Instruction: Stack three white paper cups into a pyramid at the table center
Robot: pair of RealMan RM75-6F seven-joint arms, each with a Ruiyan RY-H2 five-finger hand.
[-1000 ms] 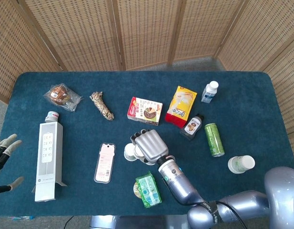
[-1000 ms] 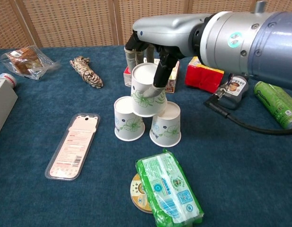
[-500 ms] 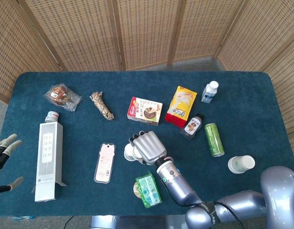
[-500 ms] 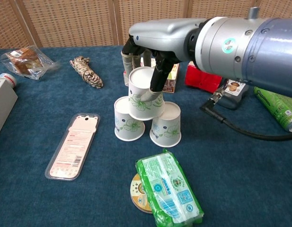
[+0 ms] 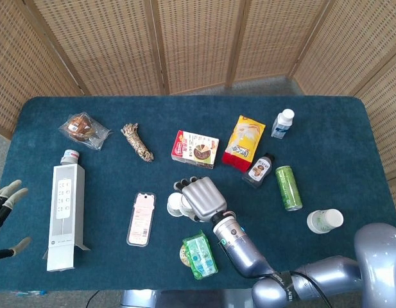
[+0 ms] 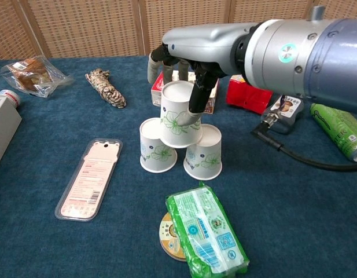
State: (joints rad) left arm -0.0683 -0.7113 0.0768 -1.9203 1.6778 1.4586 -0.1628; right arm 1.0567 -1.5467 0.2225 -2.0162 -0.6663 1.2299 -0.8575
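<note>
My right hand (image 6: pixel 187 69) has opened round the top cup (image 6: pixel 179 114), which sits across the two base cups (image 6: pixel 157 146) mid-table, so I'd ease my fingers clear without nudging it.

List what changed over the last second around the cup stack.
The right robot hand held the top cup, swaying it slightly left and then back right over the two base cups; it was then let go. The base cups, green packet and left robot hand stayed put.
</note>
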